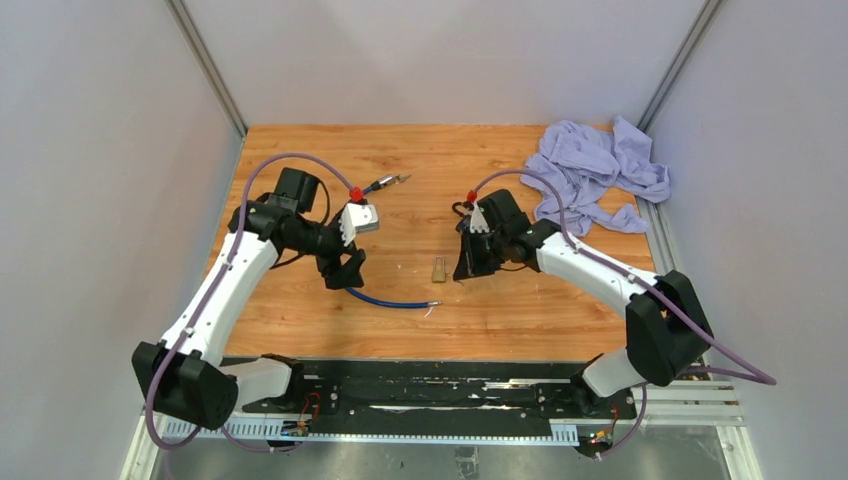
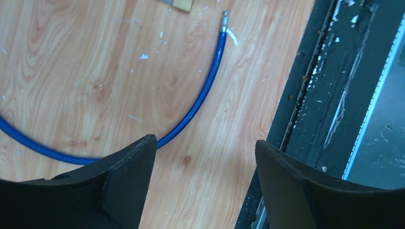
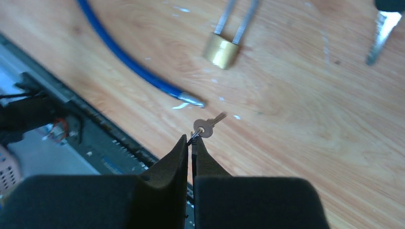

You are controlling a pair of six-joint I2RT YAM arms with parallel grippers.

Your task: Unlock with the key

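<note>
Right gripper is pinched fully closed on the small silver key (by its head or the ring there, hard to say), with the blade jutting forward. Brass padlock lies just beyond it, mid-table toward the front edge — body facing the key, shackle pointing away. The right arm is plainly nearer; left gripper hangs wide open and holds nothing, over the blue cable. No lettering is readable.

No legible text (any view)
</note>
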